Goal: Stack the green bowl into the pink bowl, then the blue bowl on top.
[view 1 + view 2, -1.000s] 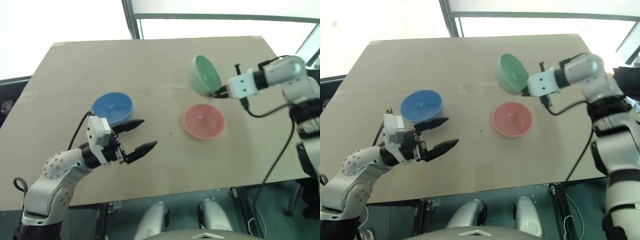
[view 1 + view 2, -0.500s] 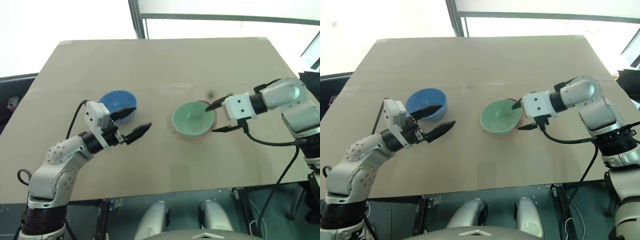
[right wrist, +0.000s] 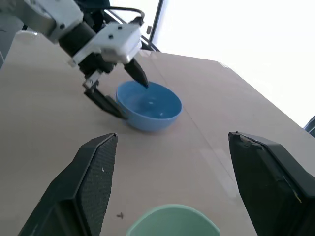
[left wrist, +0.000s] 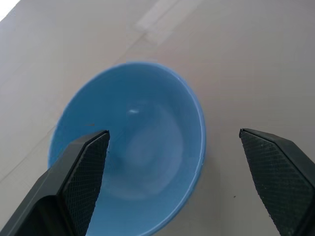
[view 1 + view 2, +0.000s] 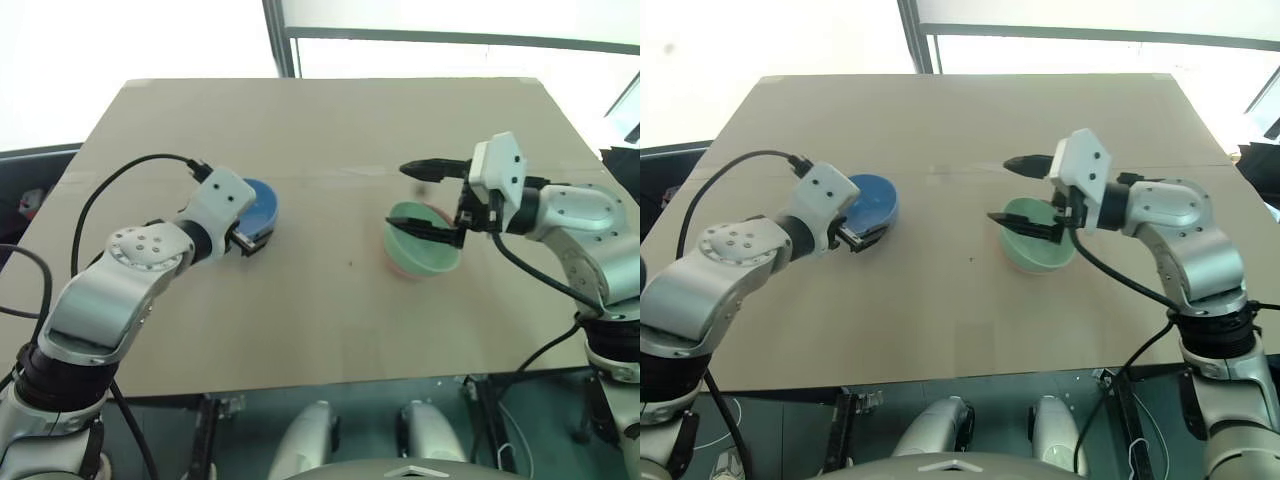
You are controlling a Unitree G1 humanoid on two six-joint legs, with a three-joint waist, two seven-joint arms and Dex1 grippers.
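Observation:
The green bowl (image 5: 424, 250) sits nested in the pink bowl (image 5: 393, 263), of which only a thin edge shows beneath it. My right gripper (image 5: 425, 200) hovers just above the green bowl, open and pointing left, holding nothing. The green rim (image 3: 172, 219) also shows in the right wrist view. The blue bowl (image 5: 263, 204) stands upright on the table's left half. My left gripper (image 3: 123, 93) is open at the blue bowl (image 3: 150, 105), one finger over its inside and one outside its wall. In the left wrist view the blue bowl (image 4: 133, 147) lies between the spread fingers.
The tan table (image 5: 330, 130) spans the view, with a tape seam across its middle. A window frame rises behind the far edge. A black cable (image 5: 120, 180) loops from my left arm. Bare tabletop lies between the two bowl spots and along the front edge.
The right gripper, which held the green bowl aloft, set it into the pink bowl, opened and drew back above it. The left gripper moved forward to the blue bowl's rim.

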